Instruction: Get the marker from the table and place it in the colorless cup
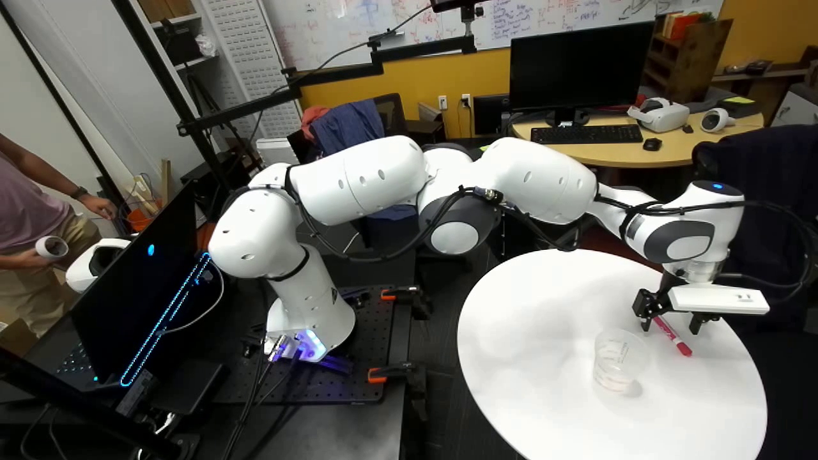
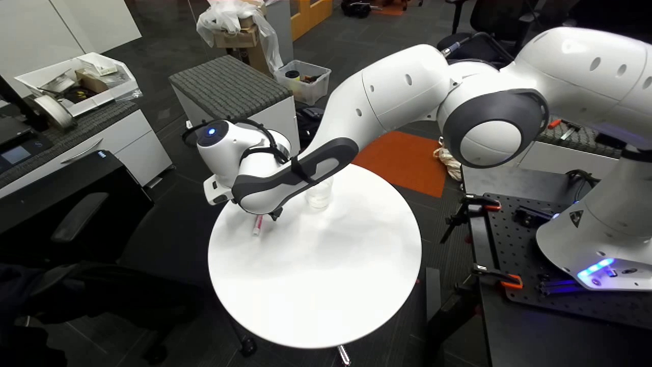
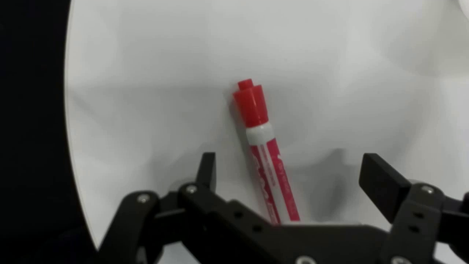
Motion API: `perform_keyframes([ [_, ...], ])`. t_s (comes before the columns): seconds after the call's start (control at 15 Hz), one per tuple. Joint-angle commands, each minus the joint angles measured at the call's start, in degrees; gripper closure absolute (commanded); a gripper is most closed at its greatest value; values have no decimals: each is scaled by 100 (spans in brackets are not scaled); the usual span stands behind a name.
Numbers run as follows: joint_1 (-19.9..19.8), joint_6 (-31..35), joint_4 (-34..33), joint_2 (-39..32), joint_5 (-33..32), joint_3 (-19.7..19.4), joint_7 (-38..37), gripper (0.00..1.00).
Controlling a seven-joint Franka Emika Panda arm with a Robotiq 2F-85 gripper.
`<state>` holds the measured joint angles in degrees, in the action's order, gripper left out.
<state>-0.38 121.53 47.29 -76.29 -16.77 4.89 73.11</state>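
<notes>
Marker (image 3: 265,152) lying flat on the white round table (image 1: 530,345), near the edge farthest from the robot's base (image 1: 310,316), not picked up yet! Gripper (image 3: 289,161) poised over it, fingers (image 3: 384,187) spread well apart, one either side of the barrel, and the wrist view shows neither touching. So, approach nearly done, I'd judge; grasp, lift, carry and drop into the colorless cup (image 1: 618,361) are all to come. That cup stands upright near the marker, a little towards the base side: a short carry. Now the room: daylight on both flanks of the marker, tighter on the outer side, and beyond that outer finger the rim curves past, not far off. Round top, so no corners to mind, just one long edge. White surface stretches broad from the cup towards the edge nearest the base, so swinging that way looks the roomier choice. Mind the cup wall, though, close enough that a low sideways sweep could knock it. How high the fingertips hang? A few centimetres over the table.
</notes>
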Motion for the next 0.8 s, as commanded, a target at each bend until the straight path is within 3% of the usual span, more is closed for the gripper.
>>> perform_keyframes([
  [0.0,114,-354,-533,-267,173,-113,228,0],
  [0.27,145,-498,-753,-408,185,-123,238,0],
  [0.53,165,-625,-975,-555,199,-141,245,9],
  [0.67,169,-682,-1071,-606,205,-148,246,20],
  [0.73,170,-696,-1118,-632,207,-152,245,34],
])
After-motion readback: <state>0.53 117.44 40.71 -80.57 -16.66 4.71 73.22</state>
